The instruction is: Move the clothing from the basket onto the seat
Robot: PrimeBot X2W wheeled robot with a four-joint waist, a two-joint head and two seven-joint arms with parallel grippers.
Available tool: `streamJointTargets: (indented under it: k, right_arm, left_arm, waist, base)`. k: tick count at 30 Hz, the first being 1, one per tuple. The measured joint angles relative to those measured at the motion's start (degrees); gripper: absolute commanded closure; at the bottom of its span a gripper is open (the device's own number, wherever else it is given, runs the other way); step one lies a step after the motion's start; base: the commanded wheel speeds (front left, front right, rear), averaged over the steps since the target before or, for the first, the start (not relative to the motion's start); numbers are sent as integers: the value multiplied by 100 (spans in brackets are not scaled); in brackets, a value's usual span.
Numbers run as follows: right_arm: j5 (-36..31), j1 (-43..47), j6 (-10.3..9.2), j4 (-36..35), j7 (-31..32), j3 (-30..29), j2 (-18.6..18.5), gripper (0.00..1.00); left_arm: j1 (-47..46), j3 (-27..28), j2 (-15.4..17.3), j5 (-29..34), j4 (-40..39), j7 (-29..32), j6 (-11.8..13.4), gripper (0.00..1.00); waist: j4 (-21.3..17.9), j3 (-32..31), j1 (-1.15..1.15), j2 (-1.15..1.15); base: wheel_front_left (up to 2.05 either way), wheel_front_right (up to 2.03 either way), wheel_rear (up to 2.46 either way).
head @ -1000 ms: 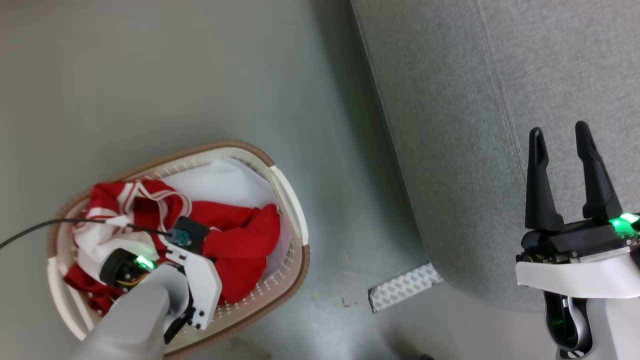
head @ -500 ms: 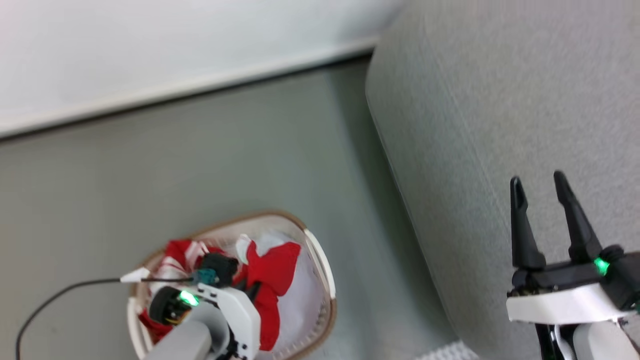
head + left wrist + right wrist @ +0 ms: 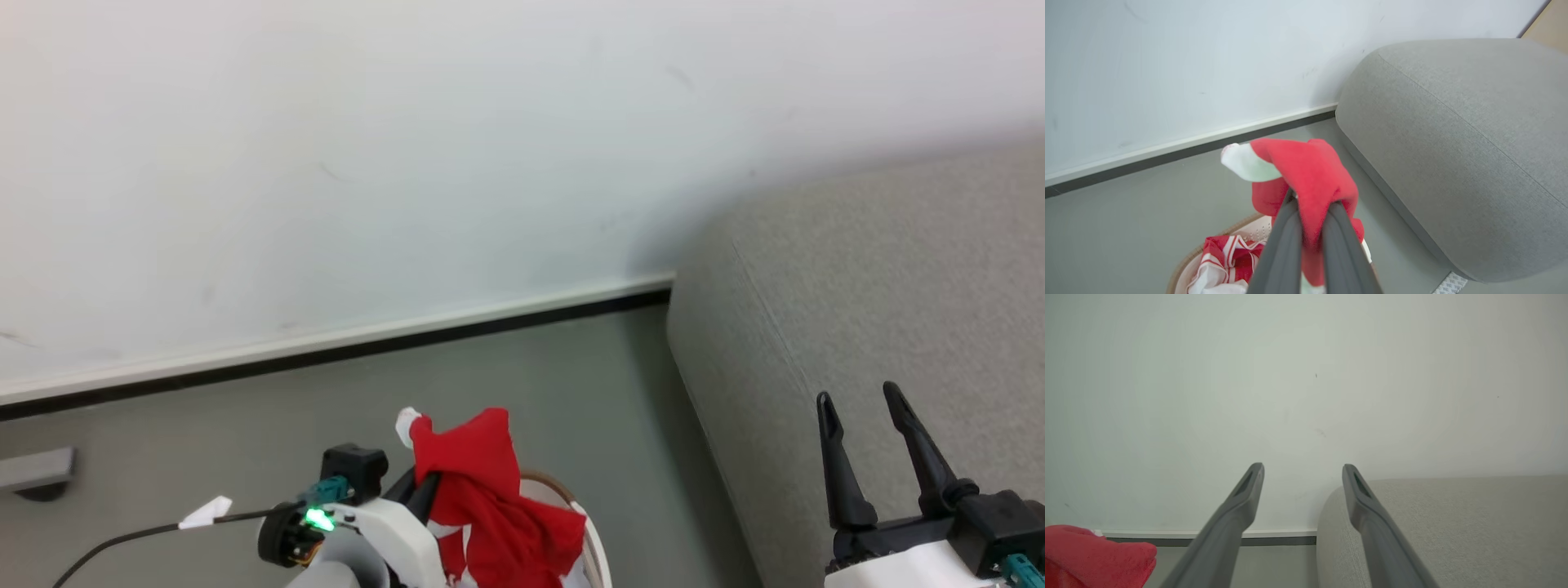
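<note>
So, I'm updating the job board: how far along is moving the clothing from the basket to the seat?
Done: nothing yet; no clothing lies on the visible part of the seat. In hand: the left hand is shut on a red garment, held up above the basket. Left: carrying that piece over to the seat, plus the striped red-and-white clothing lying in the basket. The right hand is open and empty.
</note>
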Motion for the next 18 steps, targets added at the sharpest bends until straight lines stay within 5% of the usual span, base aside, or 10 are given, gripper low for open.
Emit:
streamJointTargets:
  k: [18]
  right_arm:
    - [-21, 10, 0, 266, 0, 1181, -287, 0]
  left_arm:
    - [245, 194, 960, 121, -2624, 638, 683, 100]
  waist:
    - [875, -643, 2, 0]
  base:
    - [0, 0, 0]
